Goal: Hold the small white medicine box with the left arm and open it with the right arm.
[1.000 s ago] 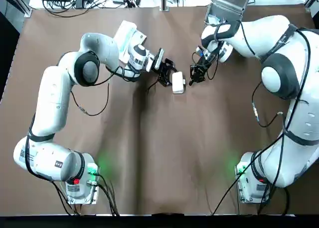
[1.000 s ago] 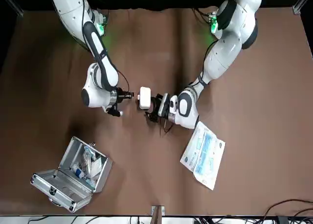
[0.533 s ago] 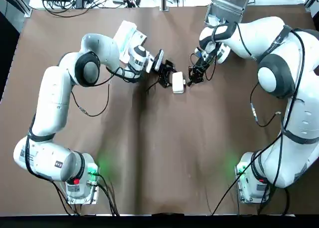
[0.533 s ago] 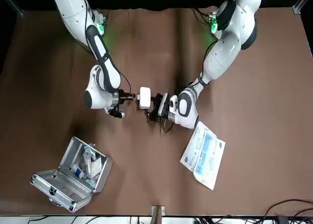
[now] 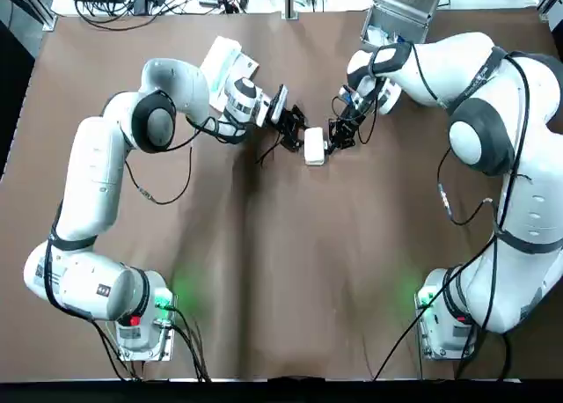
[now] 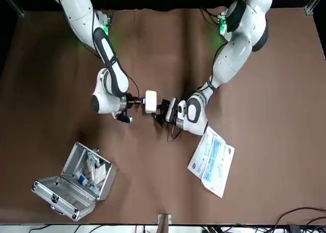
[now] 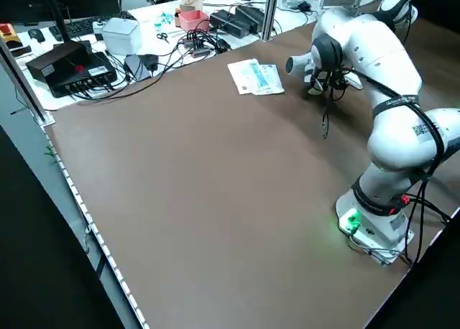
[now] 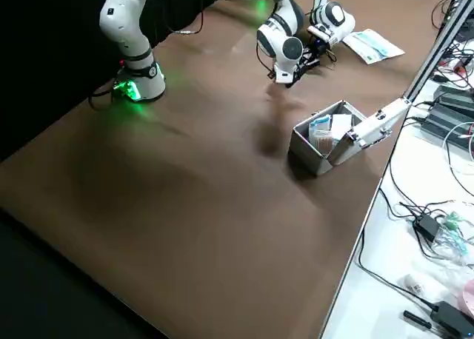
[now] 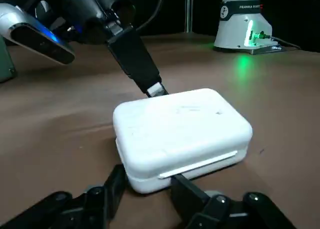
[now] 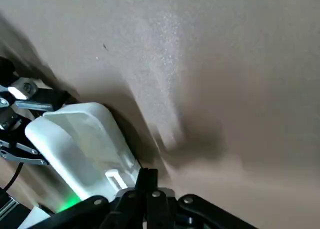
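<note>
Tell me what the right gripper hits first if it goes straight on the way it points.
The small white medicine box: the right gripper points straight at its side, tip apparently touching. The left gripper grips the opposite side.

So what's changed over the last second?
The right gripper has slid in toward the small white medicine box, closing the gap. Its shut fingertips now touch the box's edge opposite the left gripper. The left gripper stays clamped on the box, which has not shifted and is still closed.
</note>
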Action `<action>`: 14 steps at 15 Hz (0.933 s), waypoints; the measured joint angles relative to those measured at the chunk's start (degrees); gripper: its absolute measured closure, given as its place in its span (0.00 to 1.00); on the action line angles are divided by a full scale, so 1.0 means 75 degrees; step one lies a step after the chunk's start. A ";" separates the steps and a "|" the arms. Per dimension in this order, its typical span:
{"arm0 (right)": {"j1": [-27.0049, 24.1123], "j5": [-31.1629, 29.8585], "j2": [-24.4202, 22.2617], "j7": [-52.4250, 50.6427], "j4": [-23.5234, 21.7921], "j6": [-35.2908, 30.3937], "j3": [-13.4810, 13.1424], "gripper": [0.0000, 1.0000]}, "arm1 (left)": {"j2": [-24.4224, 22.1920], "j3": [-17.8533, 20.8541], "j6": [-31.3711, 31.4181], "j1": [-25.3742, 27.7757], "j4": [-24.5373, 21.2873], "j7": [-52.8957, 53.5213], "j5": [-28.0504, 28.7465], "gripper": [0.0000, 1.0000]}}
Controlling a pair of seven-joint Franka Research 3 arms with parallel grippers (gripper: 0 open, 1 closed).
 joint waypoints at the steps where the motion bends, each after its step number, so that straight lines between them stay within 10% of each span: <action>1: 0.0005 0.0020 0.0000 0.0000 0.0002 0.0000 0.0000 0.99 | 0.0000 0.0000 0.0000 0.0000 0.0000 0.0000 0.0000 0.53; 14: 0.0007 0.0143 0.0001 0.0001 0.0178 -0.0235 -0.0008 0.99 | 0.0001 0.0000 0.0001 0.0001 0.0002 -0.0004 0.0000 0.53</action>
